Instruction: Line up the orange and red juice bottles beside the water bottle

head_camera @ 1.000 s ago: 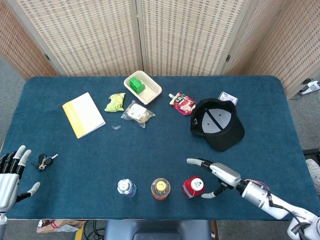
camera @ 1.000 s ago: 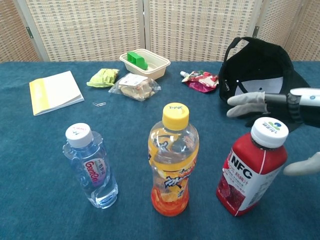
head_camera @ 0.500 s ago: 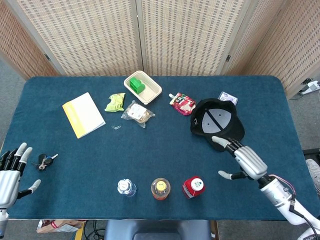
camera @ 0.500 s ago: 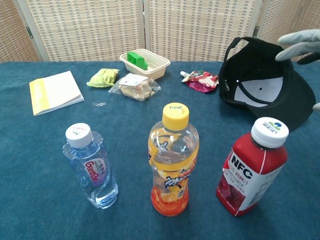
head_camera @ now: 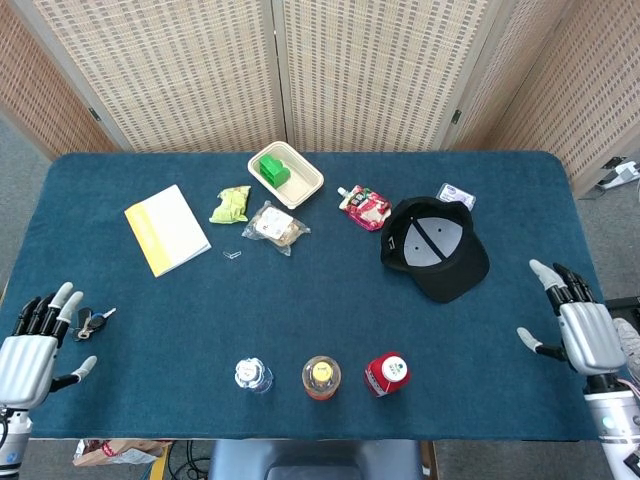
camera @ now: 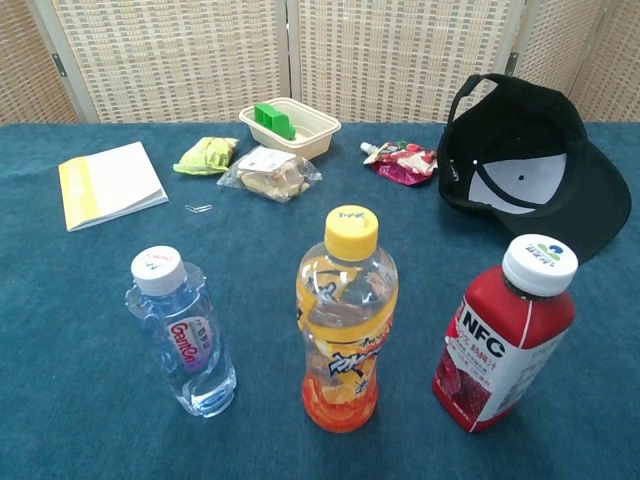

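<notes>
At the six-o'clock edge of the dark blue cloth-covered table [head_camera: 300,310] we see three upright bottles in one row, apart from each other: the clear plastic water bottle with a white cap [camera: 183,335] at nine o'clock, the yellow-capped orange juice bottle [camera: 345,320] in the middle, and the white-capped red juice bottle [camera: 505,335] at three o'clock. Our left hand [head_camera: 30,345] hovers released with fingers spread at the table's eight-o'clock corner, just beside a bunch of keys [head_camera: 90,322]. Our right hand [head_camera: 580,330], likewise released and grasping nothing, hovers at four o'clock, well apart from the row and near the upturned black cap [head_camera: 435,248].
</notes>
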### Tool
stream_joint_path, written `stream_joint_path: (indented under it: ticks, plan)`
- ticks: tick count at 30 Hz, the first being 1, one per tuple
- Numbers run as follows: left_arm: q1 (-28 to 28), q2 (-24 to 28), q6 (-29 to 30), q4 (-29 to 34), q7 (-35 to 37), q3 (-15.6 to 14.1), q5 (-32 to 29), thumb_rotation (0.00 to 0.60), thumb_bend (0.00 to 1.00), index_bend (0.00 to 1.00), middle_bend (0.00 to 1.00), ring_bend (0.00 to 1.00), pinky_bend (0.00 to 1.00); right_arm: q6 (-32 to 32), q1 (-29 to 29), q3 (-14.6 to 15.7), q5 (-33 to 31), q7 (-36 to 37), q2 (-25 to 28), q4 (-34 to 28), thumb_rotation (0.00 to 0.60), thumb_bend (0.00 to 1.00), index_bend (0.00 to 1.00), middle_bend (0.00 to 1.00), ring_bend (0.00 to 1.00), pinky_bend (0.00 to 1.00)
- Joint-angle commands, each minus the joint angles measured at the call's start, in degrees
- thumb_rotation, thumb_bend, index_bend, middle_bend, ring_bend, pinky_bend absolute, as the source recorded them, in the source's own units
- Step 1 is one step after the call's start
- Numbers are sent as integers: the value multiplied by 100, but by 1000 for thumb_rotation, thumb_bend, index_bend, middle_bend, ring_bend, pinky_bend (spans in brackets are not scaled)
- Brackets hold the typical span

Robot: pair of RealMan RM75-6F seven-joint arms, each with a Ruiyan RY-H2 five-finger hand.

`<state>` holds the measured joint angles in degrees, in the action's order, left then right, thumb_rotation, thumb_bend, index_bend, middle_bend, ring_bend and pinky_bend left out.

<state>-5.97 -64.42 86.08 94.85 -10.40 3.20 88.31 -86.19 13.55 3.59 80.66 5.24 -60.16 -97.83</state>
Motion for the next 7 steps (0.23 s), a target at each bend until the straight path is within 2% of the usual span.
stream_joint_path:
  ticks: [1, 7]
  plan:
    - [-19, -18, -4, 7, -7, -1, 24, 600, 169, 98, 21, 48, 39, -112, -184, 68, 102, -133, 30, -104, 600, 243, 23, 144, 43, 109]
    - [-59, -31, -18, 62, -51, -27, 98, 600, 168, 98, 21, 48, 39, -252, -433, 45, 239, -92, 40, -188, 600, 243, 28, 144, 43, 109]
